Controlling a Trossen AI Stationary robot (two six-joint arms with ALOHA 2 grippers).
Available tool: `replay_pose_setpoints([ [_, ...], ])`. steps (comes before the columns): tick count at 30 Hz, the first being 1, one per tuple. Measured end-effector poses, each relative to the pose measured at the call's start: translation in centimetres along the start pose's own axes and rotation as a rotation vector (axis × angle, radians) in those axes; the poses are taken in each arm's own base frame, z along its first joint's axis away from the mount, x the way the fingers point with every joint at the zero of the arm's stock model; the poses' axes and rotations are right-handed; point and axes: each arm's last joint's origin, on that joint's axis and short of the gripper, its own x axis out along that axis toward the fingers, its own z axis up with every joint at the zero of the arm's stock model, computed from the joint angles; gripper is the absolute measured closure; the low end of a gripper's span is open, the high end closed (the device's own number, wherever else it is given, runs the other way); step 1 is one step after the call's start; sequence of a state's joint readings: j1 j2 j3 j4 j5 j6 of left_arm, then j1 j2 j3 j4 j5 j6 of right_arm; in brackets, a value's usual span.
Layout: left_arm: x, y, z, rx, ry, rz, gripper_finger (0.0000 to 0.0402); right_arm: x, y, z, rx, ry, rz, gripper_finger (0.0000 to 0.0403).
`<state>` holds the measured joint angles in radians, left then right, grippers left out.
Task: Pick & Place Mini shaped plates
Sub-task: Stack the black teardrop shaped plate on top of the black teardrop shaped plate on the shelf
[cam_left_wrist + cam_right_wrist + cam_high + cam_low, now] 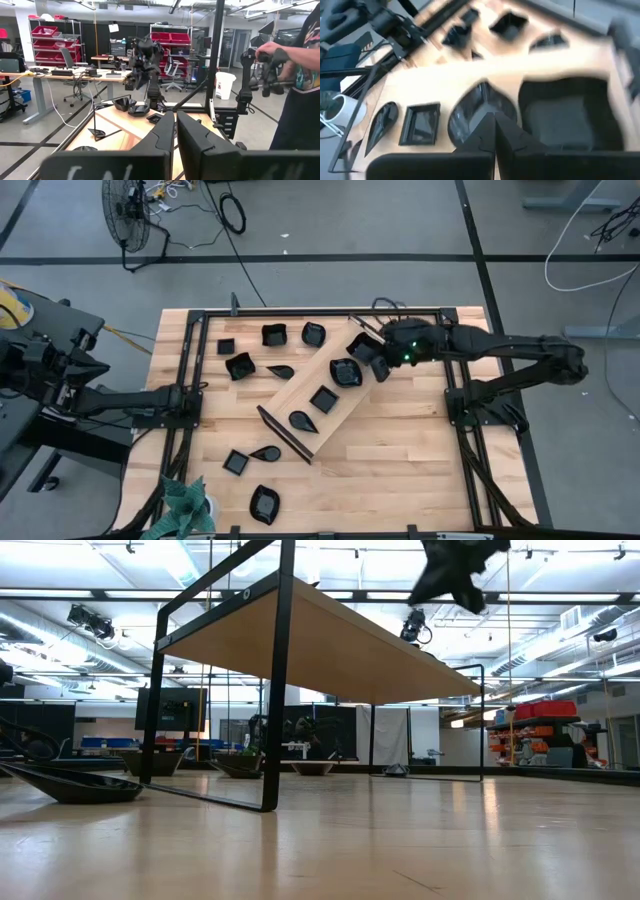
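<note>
On wood tray (318,395): teardrop, square, round plates, fourth plate (380,367) beneath right claw (392,352), fingers together; left claw nearly closed.

No legible text, label, brand, number or sign in any view. Left wrist view: pale marks run along the dark bar below the left gripper's fingers (172,131), too blurred to read as characters (could be lettering, cannot tell). A white sheet (114,28) hangs between the red bin shelves (50,40); nothing on it resolves. The mini shaped plates (323,398) and the wooden tray (330,385) carry no readable markings.
</note>
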<state>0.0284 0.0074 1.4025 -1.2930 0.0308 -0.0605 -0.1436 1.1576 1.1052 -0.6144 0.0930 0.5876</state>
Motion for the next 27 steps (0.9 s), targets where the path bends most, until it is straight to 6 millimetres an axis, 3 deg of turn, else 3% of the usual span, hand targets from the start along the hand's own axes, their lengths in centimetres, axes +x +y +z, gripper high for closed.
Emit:
replay_pose_setpoints([
  [8,0.0,0.0,0.0,0.0,0.0,0.0,0.0376,-1.9,-0.4,3.1,-0.193,-0.102,-0.019,0.0403],
  [20,0.0,0.0,0.0,0.0,0.0,0.0,0.0376,-3.1,-4.7,6.3,-0.277,-0.19,-0.194,0.0403],
  [27,0.0,0.0,0.0,0.0,0.0,0.0,0.0376,-2.2,-6.8,8.3,-0.317,-0.281,-0.271,0.0403],
])
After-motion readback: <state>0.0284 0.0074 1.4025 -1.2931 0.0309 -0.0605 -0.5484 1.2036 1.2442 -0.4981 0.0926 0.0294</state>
